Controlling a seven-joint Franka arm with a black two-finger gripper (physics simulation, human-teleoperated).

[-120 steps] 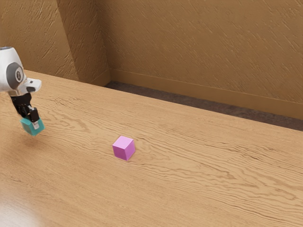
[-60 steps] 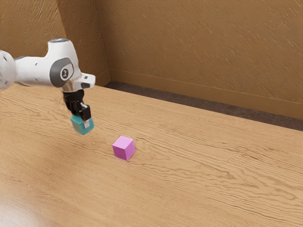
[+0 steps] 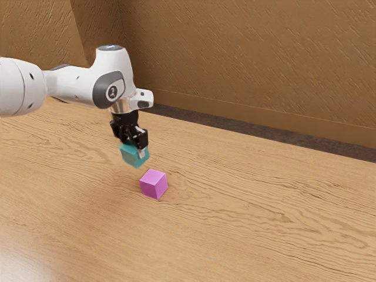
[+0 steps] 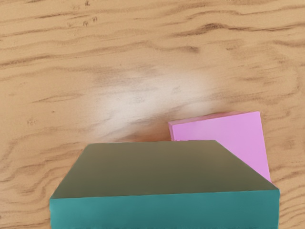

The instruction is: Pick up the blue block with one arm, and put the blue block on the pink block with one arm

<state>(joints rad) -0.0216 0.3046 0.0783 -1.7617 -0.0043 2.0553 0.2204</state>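
wooden table (image 3: 264, 223), textured wall (image 3: 247, 53), dark floor (image 3: 264, 130)

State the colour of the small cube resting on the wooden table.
The small cube is pink; exterior view shows it best.

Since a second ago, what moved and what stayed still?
The gripper, shut on the blue block all along, carried it above the table toward the exterior view's right, nearly over the pink block. The pink block stayed put.

Items counted: one blue block (image 3: 130, 157), one pink block (image 3: 154, 183), one wooden table (image 3: 264, 223), one robot arm (image 3: 64, 85), one two-finger gripper (image 3: 136, 148). Blocks total: two.
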